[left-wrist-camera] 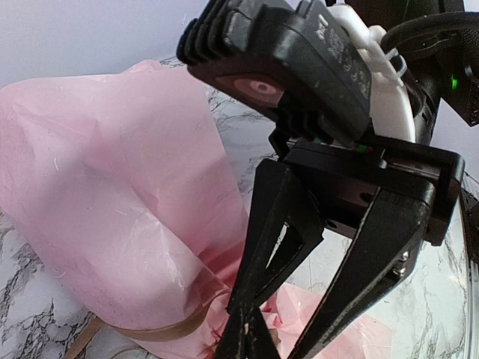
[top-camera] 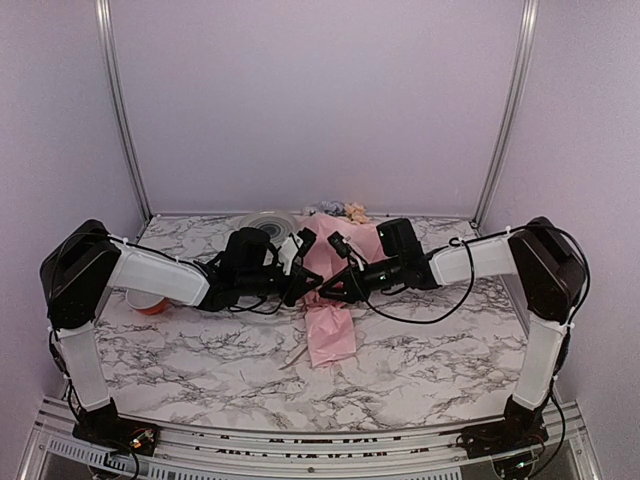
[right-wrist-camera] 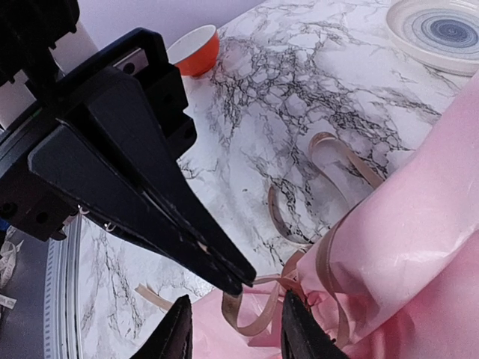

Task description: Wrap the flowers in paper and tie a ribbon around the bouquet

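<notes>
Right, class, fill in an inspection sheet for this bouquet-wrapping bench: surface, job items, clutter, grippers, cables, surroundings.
Surface: marble-pattern table.
Job's things: pink paper bouquet lies mid-table, blooms at its far end; tan ribbon loops beside it and against the paper.
Clutter: striped plate at the far edge; orange bowl at the left.
Grippers: left gripper shut on the ribbon; right gripper open, a ribbon loop between its fingers.
Cables: black cable sags right of centre.
Surroundings: lilac walls, metal frame posts.

one bouquet (top-camera: pixel 331 322), one ribbon (right-wrist-camera: pixel 330 149), one plate (top-camera: pixel 267 222), one orange bowl (right-wrist-camera: pixel 196 51)
</notes>
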Motion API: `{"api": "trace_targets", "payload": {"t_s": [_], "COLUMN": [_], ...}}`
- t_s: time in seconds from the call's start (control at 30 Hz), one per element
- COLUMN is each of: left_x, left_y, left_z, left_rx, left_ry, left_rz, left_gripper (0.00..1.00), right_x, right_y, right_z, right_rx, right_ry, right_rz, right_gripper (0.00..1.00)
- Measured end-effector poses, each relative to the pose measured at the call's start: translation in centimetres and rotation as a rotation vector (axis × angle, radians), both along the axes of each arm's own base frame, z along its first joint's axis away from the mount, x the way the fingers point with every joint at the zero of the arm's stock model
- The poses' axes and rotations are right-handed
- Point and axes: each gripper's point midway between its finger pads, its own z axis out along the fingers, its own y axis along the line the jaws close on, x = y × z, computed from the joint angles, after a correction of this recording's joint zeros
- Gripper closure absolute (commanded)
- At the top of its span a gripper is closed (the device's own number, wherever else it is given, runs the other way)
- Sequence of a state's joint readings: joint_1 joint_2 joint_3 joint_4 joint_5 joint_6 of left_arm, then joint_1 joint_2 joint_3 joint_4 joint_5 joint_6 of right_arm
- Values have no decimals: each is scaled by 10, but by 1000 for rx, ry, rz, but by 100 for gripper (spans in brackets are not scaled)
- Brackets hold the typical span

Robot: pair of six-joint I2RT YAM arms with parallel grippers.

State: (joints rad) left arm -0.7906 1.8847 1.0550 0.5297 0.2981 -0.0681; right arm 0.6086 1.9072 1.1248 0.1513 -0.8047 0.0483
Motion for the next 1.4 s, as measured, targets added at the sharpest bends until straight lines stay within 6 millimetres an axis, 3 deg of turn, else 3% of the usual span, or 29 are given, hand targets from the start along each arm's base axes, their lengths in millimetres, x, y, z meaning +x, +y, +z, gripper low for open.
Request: {"api": "trace_targets", "payload": {"t_s": [0.2,0.43,0.57,0.63,0.7,0.77,0.87,0.97,1.07,1.23,1.3,1.4], "left_x": [-1,-3,-2,-2,1,9,19,30,50,76,76,73], "left_y": [-1,-2,-2,-3,-1,5,16,40,80,147,157,156], "left_z": [0,1,3,4,4,4,0,-6,-13,-53,-72,-97], "left_rx": [-5,-16,-24,-28,-29,-31,-31,-9,32,162,217,284], "left_ry": [6,21,18,18,14,24,61,130,193,316,356,408], "left_rz": [-6,-9,-8,-8,8,45,104,215,386,647,684,680], "left_gripper": [100,100,100,68,50,39,36,38,39,39,39,40], "right_x": [-1,-6,-3,-2,-2,-2,0,1,2,3,3,3], "right_y": [5,18,17,17,17,17,17,17,16,16,16,16], "right_z": [-1,-9,-9,-8,-7,-8,-7,-8,-8,-8,-8,-8], "right_rx": [5,-5,-4,-1,0,0,1,-2,-5,-5,-5,-4], "right_ry": [-26,-39,-35,-38,-34,-27,-26,-26,-27,-25,-22,-15], "right_rz": [-12,-7,-24,-28,-29,-33,-44,-52,-58,-60,-62,-65], "right_gripper": [62,98,100,100,100,100,100,100,100,100,100,100]}}
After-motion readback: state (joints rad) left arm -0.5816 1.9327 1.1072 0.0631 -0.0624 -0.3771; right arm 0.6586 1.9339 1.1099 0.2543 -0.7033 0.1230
